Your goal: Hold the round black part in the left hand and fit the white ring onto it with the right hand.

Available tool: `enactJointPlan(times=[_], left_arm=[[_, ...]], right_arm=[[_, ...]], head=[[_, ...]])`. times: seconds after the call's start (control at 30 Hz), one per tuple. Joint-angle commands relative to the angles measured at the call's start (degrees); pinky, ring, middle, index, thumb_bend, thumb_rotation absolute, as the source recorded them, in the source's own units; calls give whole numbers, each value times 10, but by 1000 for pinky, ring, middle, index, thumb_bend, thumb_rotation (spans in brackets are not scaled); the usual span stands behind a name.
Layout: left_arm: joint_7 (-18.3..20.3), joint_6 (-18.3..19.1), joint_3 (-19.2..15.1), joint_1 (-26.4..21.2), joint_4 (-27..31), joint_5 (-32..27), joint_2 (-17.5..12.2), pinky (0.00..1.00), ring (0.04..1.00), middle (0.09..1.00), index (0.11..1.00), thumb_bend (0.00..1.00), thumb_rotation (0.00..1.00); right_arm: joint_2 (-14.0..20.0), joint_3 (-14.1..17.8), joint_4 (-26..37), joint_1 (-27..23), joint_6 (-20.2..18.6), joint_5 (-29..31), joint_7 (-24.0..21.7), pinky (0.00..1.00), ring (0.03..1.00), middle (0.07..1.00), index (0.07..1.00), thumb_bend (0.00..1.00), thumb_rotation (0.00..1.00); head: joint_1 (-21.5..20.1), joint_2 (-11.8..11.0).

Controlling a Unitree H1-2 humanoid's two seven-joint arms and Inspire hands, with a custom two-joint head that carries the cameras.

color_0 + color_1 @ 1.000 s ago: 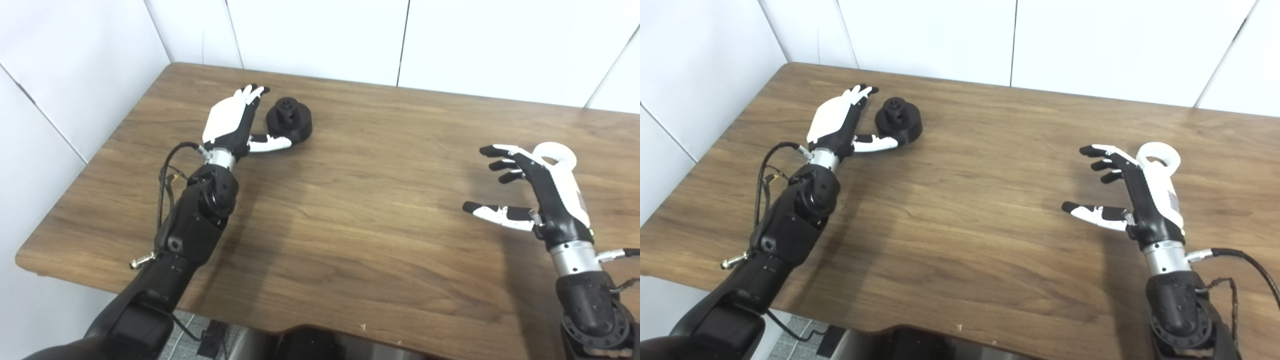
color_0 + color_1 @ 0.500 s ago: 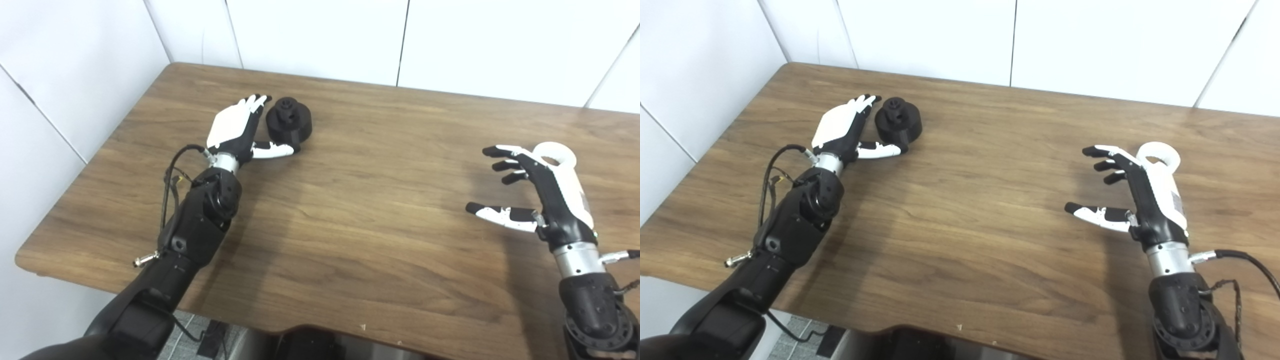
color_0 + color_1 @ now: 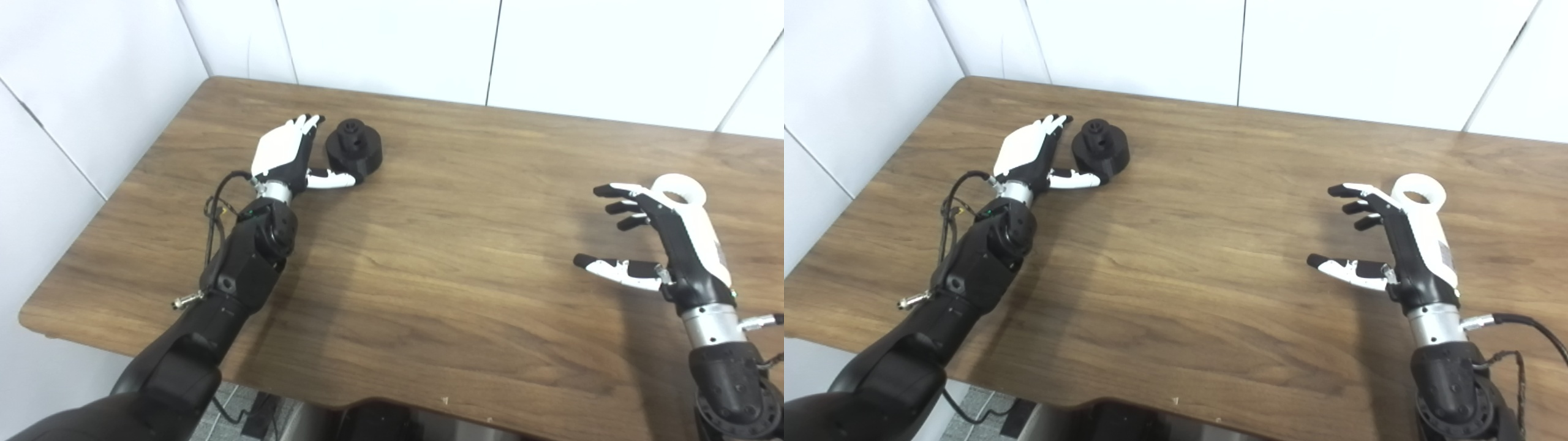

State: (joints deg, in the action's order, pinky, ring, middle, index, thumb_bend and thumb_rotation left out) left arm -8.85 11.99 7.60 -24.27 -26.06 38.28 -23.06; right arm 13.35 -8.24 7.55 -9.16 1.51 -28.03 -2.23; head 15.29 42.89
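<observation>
Wooden table (image 3: 429, 257) against white panelled walls (image 3: 392, 43)

Two black arms with shiny silver wrists. White backs on left hand (image 3: 283, 153) and right hand (image 3: 667, 236), black fingers (image 3: 618, 208), thin black cables near wrists.

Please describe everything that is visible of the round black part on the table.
The round black part is matte and looks like plastic: a wide, low cylinder with a narrower raised hub on top, which has a hole in its centre. It stands upright on the wooden table, near the far left corner. The left hand is open beside it, thumb reaching along its near side; real contact cannot be told. Nothing is fitted on it.
</observation>
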Motion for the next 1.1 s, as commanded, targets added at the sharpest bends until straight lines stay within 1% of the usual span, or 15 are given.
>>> enactJointPlan(times=[0.0,0.17,0.33,0.37,0.4,0.53,0.73,0.9,1.07], left_arm=[[-26,-13,0,-38,-10,2,-10,1000,1000,1000,923,1000,484],[-36,-24,-4,-46,-22,-12,-4,1000,1000,1000,904,991,462],[-33,-41,-6,-47,-23,-34,0,1000,1000,1000,861,984,448],[-32,-44,-5,-47,-21,-38,0,1000,1000,1000,832,978,434],[-30,-46,-4,-46,-20,-40,1,1000,1000,1000,830,977,433],[-27,-56,-4,-43,-16,-52,2,1000,1000,1000,757,950,401],[-27,-66,-6,-39,-10,-64,5,1000,1000,1000,686,918,346],[-30,-69,-7,-37,-8,-72,7,1000,1000,1000,660,902,313],[-30,-68,-6,-36,-8,-72,8,1000,1000,1000,651,887,304]], right_arm=[[7,7,20,-13,15,5,2,590,703,771,718,756,96],[9,8,29,-9,5,3,-4,601,713,777,715,751,102],[9,11,33,-6,4,-2,-5,612,729,778,710,752,109],[9,11,33,-6,4,-2,-5,609,730,778,707,756,111],[8,12,34,-5,3,-1,-5,609,730,777,707,756,111],[6,13,38,-4,-3,-2,-7,613,732,780,707,755,105],[6,14,37,-4,0,-5,-6,605,729,778,707,755,113],[6,14,39,-3,-2,-5,-7,604,729,779,707,751,122],[7,16,38,-4,-1,-6,-6,600,724,776,707,754,128]], head=[[0,1],[-2,3],[-4,5],[-4,5],[-4,6],[-5,7],[-5,10],[-5,10],[-7,12]])
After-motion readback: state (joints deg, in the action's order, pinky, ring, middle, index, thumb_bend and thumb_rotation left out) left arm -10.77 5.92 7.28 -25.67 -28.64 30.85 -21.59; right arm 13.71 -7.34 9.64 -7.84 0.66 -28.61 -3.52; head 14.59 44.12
